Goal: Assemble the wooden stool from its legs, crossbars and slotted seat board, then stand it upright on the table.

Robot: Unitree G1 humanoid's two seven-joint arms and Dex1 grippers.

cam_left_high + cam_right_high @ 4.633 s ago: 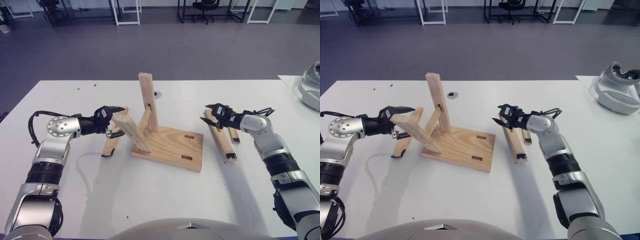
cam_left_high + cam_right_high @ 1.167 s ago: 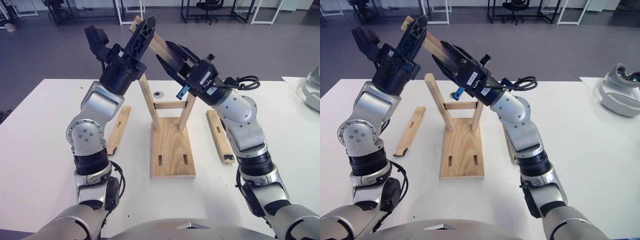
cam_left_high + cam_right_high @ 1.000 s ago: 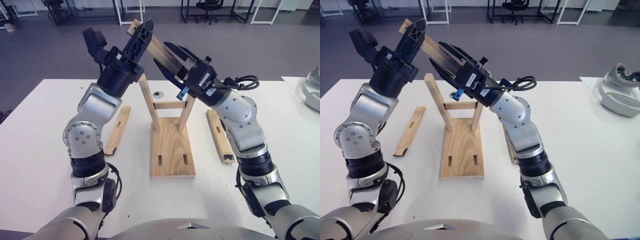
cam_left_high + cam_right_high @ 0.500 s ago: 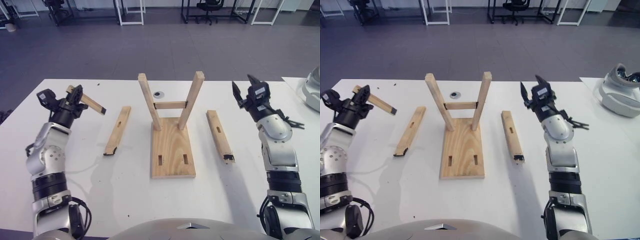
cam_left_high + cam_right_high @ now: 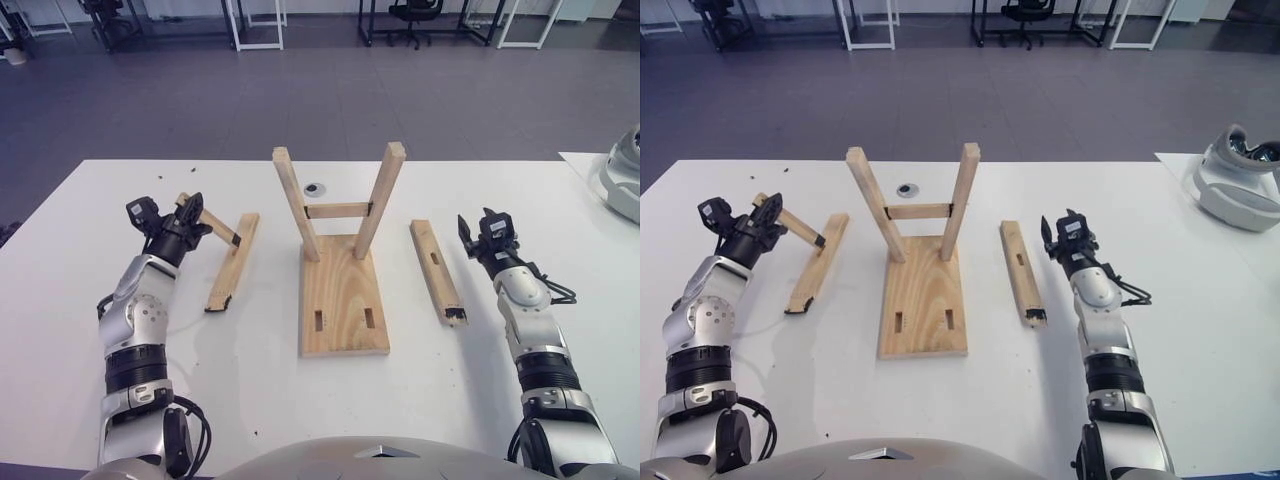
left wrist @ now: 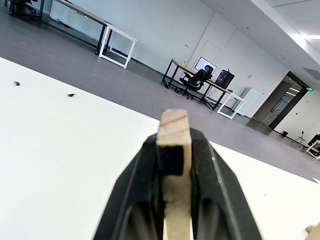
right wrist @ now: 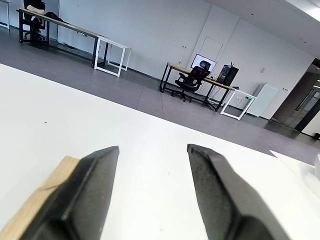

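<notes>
The slotted seat board (image 5: pixel 344 305) lies flat at the middle of the white surface (image 5: pixel 250 390). Two legs (image 5: pixel 297 205) stand tilted in its far slots, and a crossbar (image 5: pixel 338 210) bridges them. A left loose leg (image 5: pixel 232 262) lies on the surface beside the board, and a right loose leg (image 5: pixel 437 272) lies on its other side. The left gripper (image 5: pixel 188 218), near the left loose leg's far end, pinches a second crossbar (image 5: pixel 220 232) by one end, its fingers (image 6: pixel 140 180) pressed against both faces. The right gripper (image 5: pixel 487 230) sits just right of the right loose leg, its fingers (image 7: pixel 90 185) spread with nothing between them. A white headset (image 5: pixel 1238 188) rests at the surface's right edge.
</notes>
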